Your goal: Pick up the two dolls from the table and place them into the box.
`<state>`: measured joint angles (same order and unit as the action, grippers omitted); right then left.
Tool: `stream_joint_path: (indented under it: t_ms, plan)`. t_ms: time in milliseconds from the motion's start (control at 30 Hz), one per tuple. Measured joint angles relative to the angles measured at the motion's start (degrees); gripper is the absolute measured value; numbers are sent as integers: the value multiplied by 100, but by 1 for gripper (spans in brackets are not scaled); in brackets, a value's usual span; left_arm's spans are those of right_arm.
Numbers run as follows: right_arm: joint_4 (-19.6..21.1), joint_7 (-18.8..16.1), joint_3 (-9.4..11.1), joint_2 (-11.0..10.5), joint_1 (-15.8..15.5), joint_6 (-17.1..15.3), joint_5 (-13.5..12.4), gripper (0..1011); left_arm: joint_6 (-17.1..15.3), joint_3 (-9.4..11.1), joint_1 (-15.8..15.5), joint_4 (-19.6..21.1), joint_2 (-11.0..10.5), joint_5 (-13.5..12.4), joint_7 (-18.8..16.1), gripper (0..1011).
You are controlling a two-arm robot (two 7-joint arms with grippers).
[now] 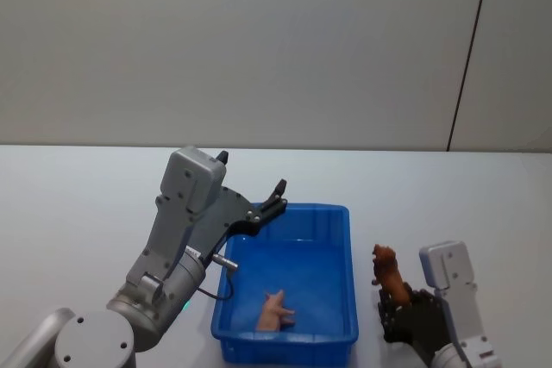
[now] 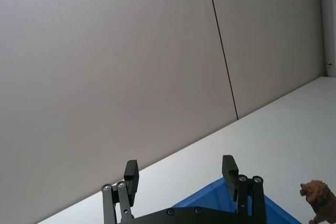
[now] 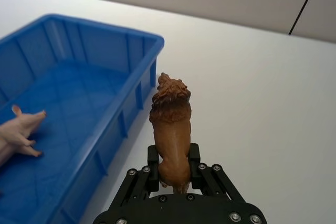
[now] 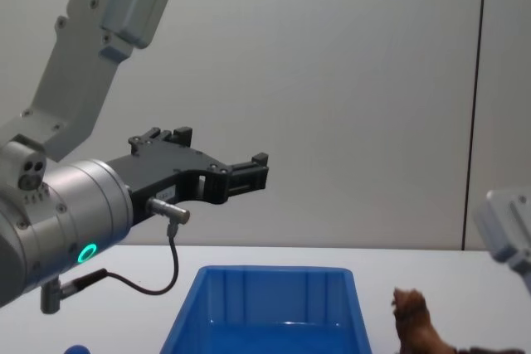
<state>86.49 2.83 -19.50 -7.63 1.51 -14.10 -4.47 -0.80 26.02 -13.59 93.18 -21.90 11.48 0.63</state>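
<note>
One doll, the pink pig (image 1: 276,309), lies inside the blue bin (image 1: 328,213), while the right tool (image 3: 174,156) is clenched on the brown lion (image 3: 170,114) just right of the bin wall, head pointing forward; the left tool (image 2: 179,167) hangs spread above the bin.

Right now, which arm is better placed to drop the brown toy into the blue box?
The right. The right fingers are shut on the brown lion doll, just beside the box and its right wall. The left fingers hang open and empty above the box's left side. The pink doll lies inside.
</note>
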Motion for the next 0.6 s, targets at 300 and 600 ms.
stream_joint_path:
  t_ms: [300, 600]
  plan:
    - [311, -281, 46, -96, -14, 352, 162, 307, 0, 0, 0, 0, 0, 0, 0, 1001]
    - [450, -798, 73, -135, 103, 596, 263, 307, 0, 0, 0, 0, 0, 0, 0, 1001]
